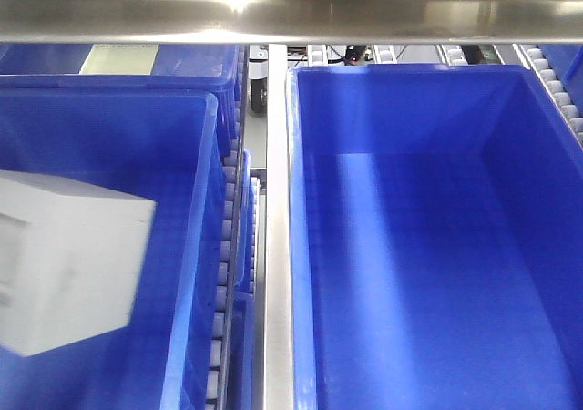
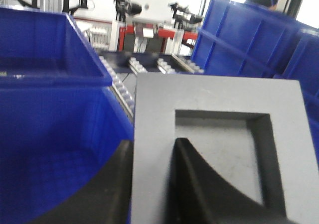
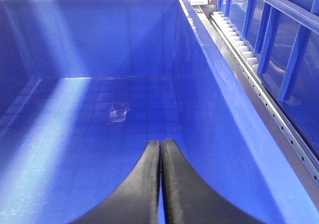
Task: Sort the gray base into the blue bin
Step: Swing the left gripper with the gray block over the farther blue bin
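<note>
The jaws of the left gripper (image 2: pixel 154 144) clench 1 wall of the matte gray cube-like block (image 2: pixel 214 97), 1 outside and 1 inside its square recess, which I judge gives a firm hold. The block hangs over the left deep bright-blue plastic crate (image 1: pixel 182 200). The jaws of the right gripper (image 3: pixel 160 143) are pressed together, empty, above a second blue crate (image 3: pixel 124 40) with smooth walls and a grid floor.

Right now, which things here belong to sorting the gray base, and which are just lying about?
Job: matte gray cube-like base, left gripper clamping it, bright-blue plastic bin under it, second blue bin.
Lying about: shut right gripper, steel rail, roller track.
</note>
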You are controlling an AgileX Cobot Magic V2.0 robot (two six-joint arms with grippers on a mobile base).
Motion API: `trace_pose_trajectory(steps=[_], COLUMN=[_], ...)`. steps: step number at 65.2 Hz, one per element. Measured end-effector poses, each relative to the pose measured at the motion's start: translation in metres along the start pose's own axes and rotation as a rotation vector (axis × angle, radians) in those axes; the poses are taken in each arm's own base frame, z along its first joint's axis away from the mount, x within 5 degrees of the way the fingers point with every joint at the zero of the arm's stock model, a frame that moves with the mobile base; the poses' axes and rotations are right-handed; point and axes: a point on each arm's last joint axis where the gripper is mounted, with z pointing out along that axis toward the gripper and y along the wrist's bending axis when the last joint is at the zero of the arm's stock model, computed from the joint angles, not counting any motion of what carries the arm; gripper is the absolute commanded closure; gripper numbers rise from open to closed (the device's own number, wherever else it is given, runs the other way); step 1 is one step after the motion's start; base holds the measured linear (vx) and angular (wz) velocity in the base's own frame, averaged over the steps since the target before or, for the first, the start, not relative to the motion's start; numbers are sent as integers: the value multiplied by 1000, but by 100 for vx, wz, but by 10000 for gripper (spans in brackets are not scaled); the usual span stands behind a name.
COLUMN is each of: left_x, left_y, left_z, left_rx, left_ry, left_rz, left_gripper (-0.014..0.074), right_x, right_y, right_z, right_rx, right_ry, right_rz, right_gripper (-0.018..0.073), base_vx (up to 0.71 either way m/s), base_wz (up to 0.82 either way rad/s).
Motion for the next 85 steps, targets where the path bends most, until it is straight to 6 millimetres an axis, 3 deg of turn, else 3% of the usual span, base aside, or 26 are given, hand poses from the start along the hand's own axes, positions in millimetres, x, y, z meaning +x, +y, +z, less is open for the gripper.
trace_pose_trajectory(steps=[14, 27, 38, 54, 69, 85], left_x=[9, 18, 23, 24, 51, 89], left_y=[-2, -23, -53, -113, -170, -203], left_z=[31, 64, 96, 155, 217, 278], left_rx=[16, 150, 258, 378, 429, 406], left_ry=[94, 98, 162, 253, 435, 640], left_rz=[49, 68, 87, 136, 191, 247], left_gripper=[559, 559, 559, 559, 559, 559], right_x=[0, 0, 0, 0, 0, 0], right_y=[0, 0, 0, 0, 0, 0], right_z=[0, 0, 0, 0, 0, 0], right_rx=[0, 0, 0, 0, 0, 0], right_ry=[0, 0, 0, 0, 0, -1], right_rz=[0, 0, 0, 0, 0, 0], right_gripper=[564, 564, 564, 564, 564, 564], base_vx=[0, 0, 0, 0, 0, 0], base_wz=[0, 0, 0, 0, 0, 0])
